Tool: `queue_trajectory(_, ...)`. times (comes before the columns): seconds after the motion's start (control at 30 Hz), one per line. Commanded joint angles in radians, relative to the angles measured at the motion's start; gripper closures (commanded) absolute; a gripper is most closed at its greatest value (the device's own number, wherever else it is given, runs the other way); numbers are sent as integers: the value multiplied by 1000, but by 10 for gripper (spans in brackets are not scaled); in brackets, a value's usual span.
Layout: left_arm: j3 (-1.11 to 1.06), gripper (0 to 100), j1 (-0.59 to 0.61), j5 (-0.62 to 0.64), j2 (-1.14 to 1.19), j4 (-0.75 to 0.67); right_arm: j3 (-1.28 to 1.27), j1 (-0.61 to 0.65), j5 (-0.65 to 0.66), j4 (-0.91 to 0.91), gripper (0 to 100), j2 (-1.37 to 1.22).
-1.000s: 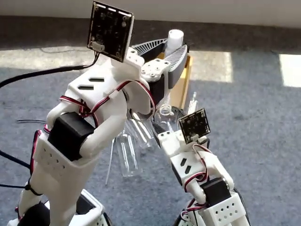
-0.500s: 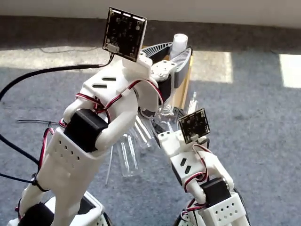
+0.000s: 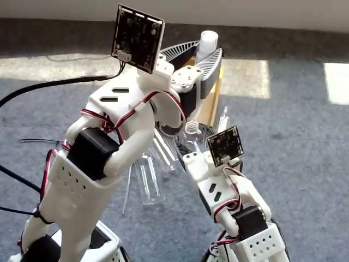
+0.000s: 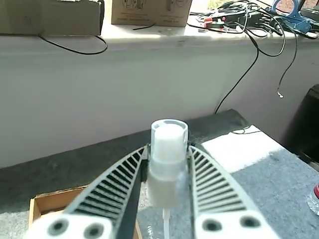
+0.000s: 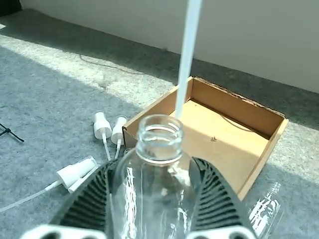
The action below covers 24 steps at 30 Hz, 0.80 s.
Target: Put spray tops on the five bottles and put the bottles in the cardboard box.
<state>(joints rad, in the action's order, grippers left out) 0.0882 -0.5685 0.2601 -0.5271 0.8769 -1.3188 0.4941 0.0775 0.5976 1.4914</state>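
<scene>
My left gripper (image 4: 167, 172) is shut on a white spray top (image 4: 167, 162), held high above the table; the same spray top (image 3: 206, 43) pokes up between the ribbed fingers in the high view. Its thin dip tube (image 5: 186, 55) hangs down just over the mouth of a clear bottle (image 5: 157, 169). My right gripper (image 5: 157, 199) is shut on that bottle, holding it upright in front of the cardboard box (image 5: 227, 127). Loose spray tops (image 5: 102, 127) lie on the carpet beside the box.
More clear bottles (image 3: 148, 177) lie on the grey carpet between the two arms. Another bottle (image 5: 264, 211) lies by the box's near corner. A low wall (image 4: 124, 94) runs behind the work area.
The left arm shifted a little from frame to frame, swinging right and then back left, and the spray top ended slightly right of where it began. The right arm and its bottle stayed put.
</scene>
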Motion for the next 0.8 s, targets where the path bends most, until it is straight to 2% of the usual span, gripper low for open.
queue_trajectory(0.0,36,995,-5,-11,-19,-9,10,7,-8,-24,994,18)
queue_trajectory(0.23,-113,995,-4,-11,-28,-52,10,5,-8,-24,994,18)
queue_trajectory(0.53,-208,995,16,-11,-35,-34,18,1,-8,-28,994,18)
queue_trajectory(0.77,-374,995,21,-17,-220,-14,19,-54,-8,-28,994,18)
